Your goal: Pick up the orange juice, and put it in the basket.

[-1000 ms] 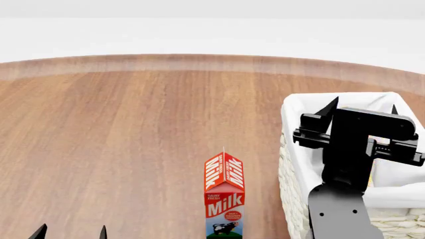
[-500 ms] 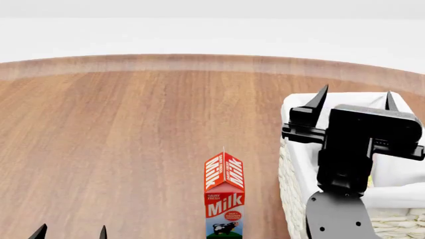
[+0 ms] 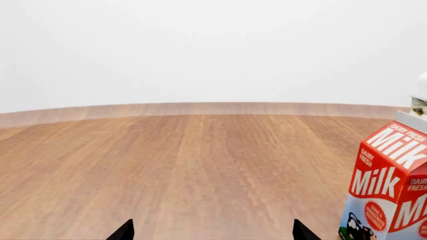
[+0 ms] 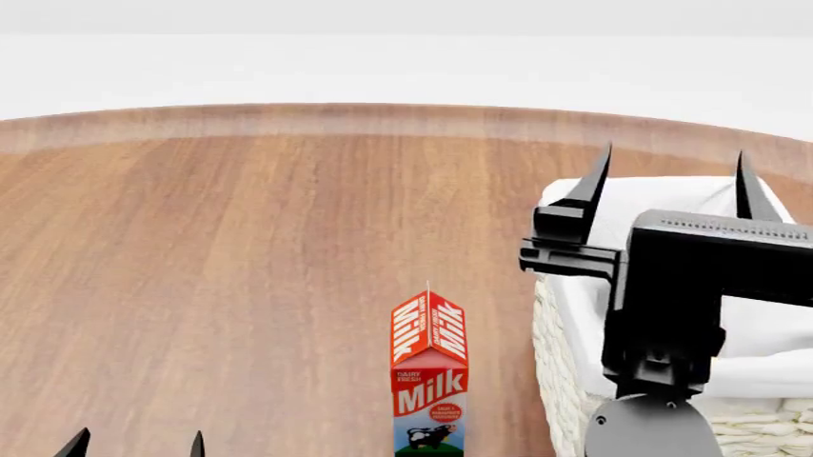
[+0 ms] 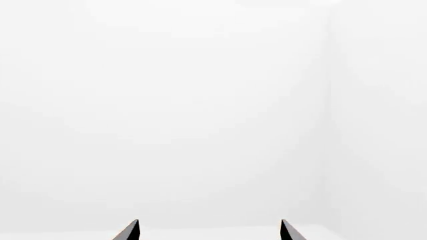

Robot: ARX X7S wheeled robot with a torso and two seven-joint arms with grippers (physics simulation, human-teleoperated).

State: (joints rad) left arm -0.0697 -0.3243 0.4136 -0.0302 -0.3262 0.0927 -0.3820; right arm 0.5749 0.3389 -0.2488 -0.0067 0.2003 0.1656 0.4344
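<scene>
The orange juice is hidden in every view. The cream wicker basket (image 4: 561, 206) with its white cloth lining stands at the right of the wooden table; a sliver of it shows in the left wrist view (image 3: 420, 96). My right gripper (image 4: 673, 164) is open and empty, raised over the basket with its fingertips pointing up and away; the arm covers much of the basket's inside. Its wrist view shows only white beyond the gripper (image 5: 209, 231). My left gripper (image 4: 137, 444) is open and empty, low at the near left, and also shows in its wrist view (image 3: 212, 233).
A red-and-white Milk carton (image 4: 429, 373) stands upright at the near middle, just left of the basket; it shows in the left wrist view (image 3: 387, 189). The round wooden table (image 4: 254, 248) stretches left and back to its curved far edge.
My right gripper has risen above the basket and tilted its fingertips upward, jaws still apart. A yellow sliver beside the arm inside the basket is now covered. The left gripper has not moved.
</scene>
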